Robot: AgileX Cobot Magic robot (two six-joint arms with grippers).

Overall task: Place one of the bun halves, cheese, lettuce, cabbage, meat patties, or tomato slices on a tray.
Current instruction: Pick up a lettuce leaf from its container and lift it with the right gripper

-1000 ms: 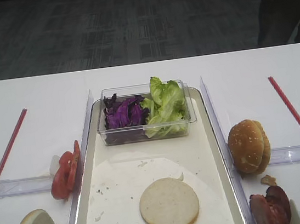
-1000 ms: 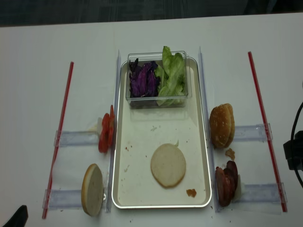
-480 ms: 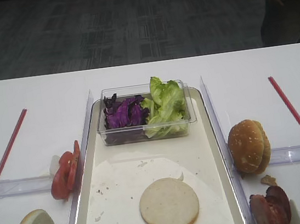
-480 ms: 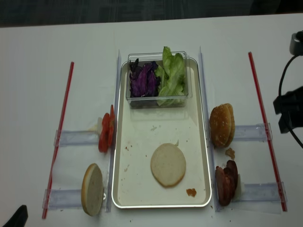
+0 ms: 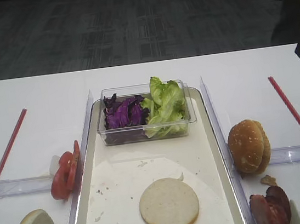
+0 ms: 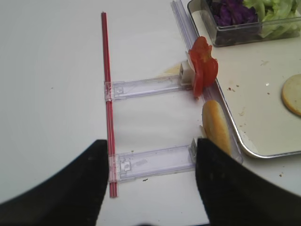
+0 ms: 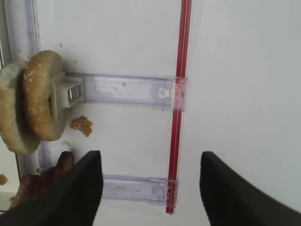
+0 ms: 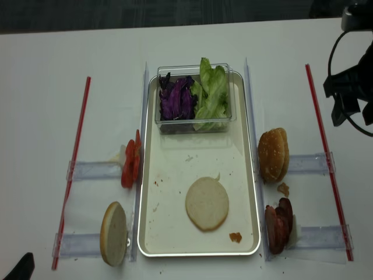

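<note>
Right arm nearest the lettuce; both sets of jaws spread, empty.

Tray [image 8: 150, 192]: one, holding one tub [image 8: 163, 123] and one bun half [image 8: 207, 203]. The lettuce [image 8: 212, 93] lies in the tub, rearward and inward of the right gripper [image 7: 148, 181], long axis front to back. Left gripper [image 6: 151, 176] idle. Outside the tray: stacked buns [image 8: 273, 154], patties [image 8: 278, 225], tomato slices [image 8: 130, 163]; counts unclear.

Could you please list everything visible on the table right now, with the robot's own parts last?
Silvery rectangular tray: one, cream floor, centre.
Round pale bun half: one, flat on the tray.
Clear plastic tub: one, at the tray's far end.
Purple shredded cabbage: one heap, tub's left side.
Green ruffled lettuce: bunch, tub's right side.
Red tomato slices: few, left of tray.
Upright bun half: one, near left.
Sesame bun halves: pair, right.
Reddish-brown meat patties: stack, near right.
Left gripper: open.
Right gripper: open.
</note>
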